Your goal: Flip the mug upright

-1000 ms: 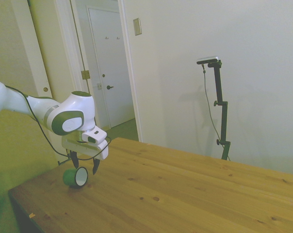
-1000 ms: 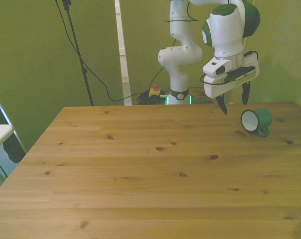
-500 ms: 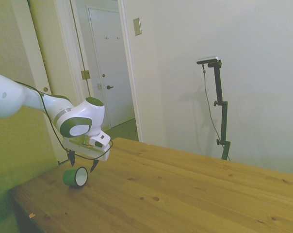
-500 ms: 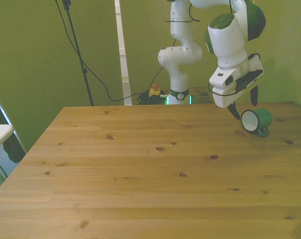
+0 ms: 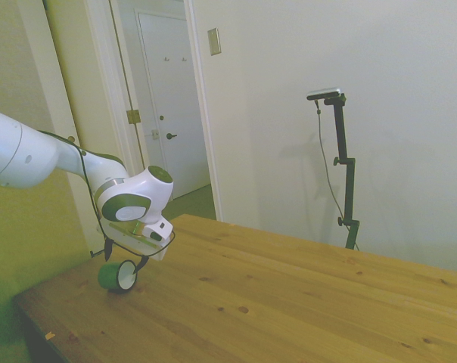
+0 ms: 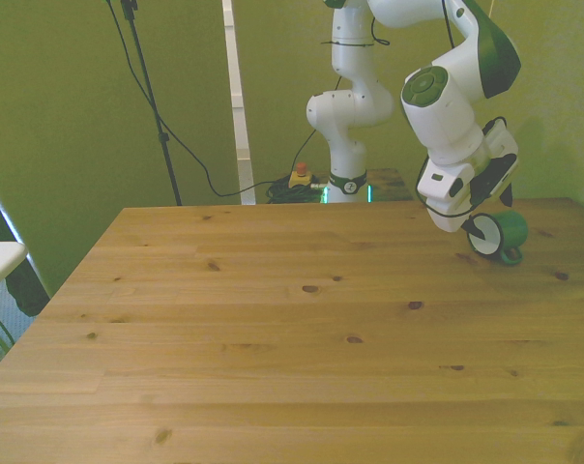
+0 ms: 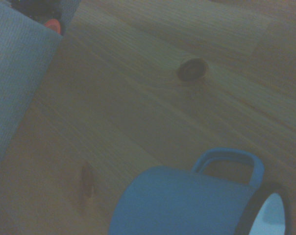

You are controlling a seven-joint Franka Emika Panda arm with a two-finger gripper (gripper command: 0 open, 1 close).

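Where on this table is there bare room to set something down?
Nearly all of the wooden table is bare, from the front view's left edge across the middle. Only the far corner at the front view's right is crowded, with the mug and the gripper over it.

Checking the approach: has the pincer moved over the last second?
Yes. The pincer has tilted and come down toward the front view's right, nearing the mug, which lies on its side where it was.

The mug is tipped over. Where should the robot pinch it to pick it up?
Probably the thin rim. The mug lies on its side on the table, open whitish mouth facing outward, handle low beside the wood. The gripper, coming from above, could put one finger inside, one outside, away from the handle.
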